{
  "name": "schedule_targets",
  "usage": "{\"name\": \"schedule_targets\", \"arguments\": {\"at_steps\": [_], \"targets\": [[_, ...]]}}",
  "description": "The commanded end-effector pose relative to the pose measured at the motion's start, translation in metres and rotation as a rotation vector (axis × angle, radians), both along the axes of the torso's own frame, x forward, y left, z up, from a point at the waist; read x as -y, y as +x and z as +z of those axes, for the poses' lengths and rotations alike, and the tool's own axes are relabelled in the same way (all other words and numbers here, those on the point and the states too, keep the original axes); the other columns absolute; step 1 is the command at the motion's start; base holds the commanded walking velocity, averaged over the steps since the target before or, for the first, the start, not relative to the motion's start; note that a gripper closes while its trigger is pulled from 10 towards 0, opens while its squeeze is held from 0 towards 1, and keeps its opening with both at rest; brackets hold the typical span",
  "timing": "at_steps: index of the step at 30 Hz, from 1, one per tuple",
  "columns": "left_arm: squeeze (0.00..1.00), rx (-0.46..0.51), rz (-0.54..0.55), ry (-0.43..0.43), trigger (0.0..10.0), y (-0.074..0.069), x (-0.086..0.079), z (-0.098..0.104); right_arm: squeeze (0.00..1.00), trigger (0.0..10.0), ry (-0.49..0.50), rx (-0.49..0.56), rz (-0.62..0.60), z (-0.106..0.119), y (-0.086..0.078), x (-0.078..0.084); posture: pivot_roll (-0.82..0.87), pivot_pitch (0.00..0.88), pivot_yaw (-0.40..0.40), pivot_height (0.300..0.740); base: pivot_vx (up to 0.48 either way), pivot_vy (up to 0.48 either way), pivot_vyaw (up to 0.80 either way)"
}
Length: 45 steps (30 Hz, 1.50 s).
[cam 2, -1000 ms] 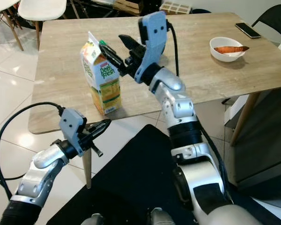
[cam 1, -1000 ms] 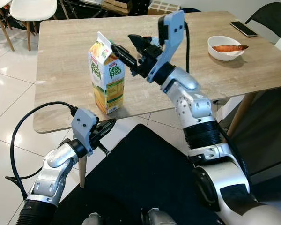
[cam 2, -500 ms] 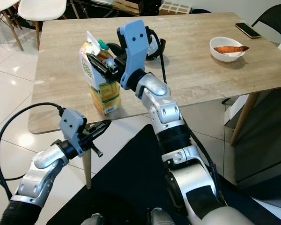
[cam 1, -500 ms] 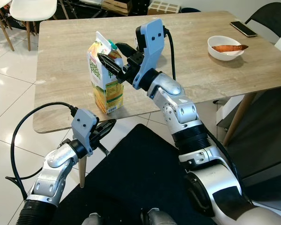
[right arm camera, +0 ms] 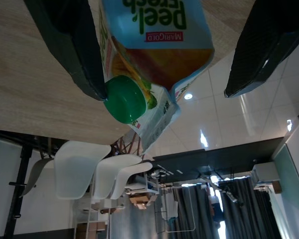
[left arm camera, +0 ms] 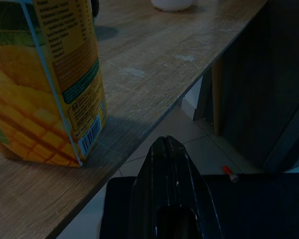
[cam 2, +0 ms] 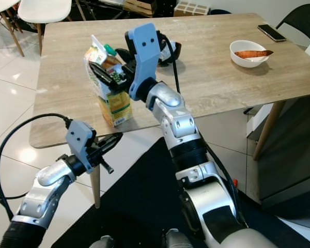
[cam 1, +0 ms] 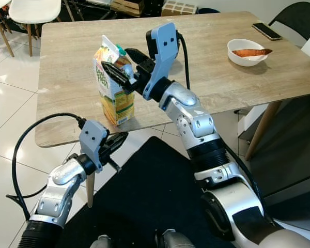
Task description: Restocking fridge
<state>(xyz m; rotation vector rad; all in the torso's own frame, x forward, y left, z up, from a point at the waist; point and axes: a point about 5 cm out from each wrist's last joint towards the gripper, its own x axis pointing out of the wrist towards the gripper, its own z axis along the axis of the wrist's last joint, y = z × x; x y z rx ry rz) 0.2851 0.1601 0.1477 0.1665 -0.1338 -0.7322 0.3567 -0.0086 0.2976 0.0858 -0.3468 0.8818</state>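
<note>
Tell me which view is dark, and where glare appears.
Left wrist view: dim, with the carton and left end effector underexposed. Left eye view: well lit, with window glare on the floor tiles. Right wrist view: bright light spots on glossy tiles.

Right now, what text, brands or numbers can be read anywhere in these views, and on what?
"Peel Fresh": on the juice carton, upside down in the right wrist view.
"MARIGOLD": small red brand tag on the same carton.
Nutrition panel and barcode on the carton's side: too small and dark to read.
Phone and bowl: no legible text.
</note>
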Motion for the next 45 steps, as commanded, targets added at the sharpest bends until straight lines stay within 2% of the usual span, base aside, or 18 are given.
{"name": "schedule_targets", "arguments": {"at_steps": [1,2,19,29,34,45], "targets": [[0.00,-0.032,-0.013,0.014,10.0,-0.002,0.003,-0.008,0.19,10.0,-0.017,-0.021,-0.005,-0.007,0.002,-0.001,-0.08,0.160,-0.031,0.740,0.000,0.000,0.00],[0.00,-0.032,-0.013,0.014,10.0,-0.002,0.003,-0.008,0.00,10.0,-0.015,-0.018,-0.008,-0.005,0.003,-0.002,-0.08,0.159,-0.031,0.740,0.000,0.000,0.00],[0.00,-0.028,-0.008,0.020,10.0,-0.002,0.001,-0.008,0.00,10.0,0.004,0.043,-0.026,0.023,0.011,-0.005,-0.07,0.143,-0.036,0.740,0.000,0.000,0.00],[0.00,-0.026,-0.010,0.023,10.0,-0.001,0.001,-0.008,0.00,10.0,-0.029,0.049,-0.004,0.022,0.013,-0.011,-0.07,0.128,-0.034,0.740,0.000,0.000,0.00],[0.00,-0.025,-0.014,0.026,10.0,-0.001,0.002,-0.008,0.00,10.0,-0.076,0.039,-0.004,0.020,0.015,-0.016,-0.08,0.123,-0.035,0.740,0.000,0.000,0.00],[0.00,-0.027,-0.010,0.033,10.0,-0.001,0.000,-0.008,0.00,10.0,-0.130,-0.003,0.012,0.013,0.017,-0.016,-0.07,0.124,-0.036,0.740,0.000,0.000,0.00]]}}
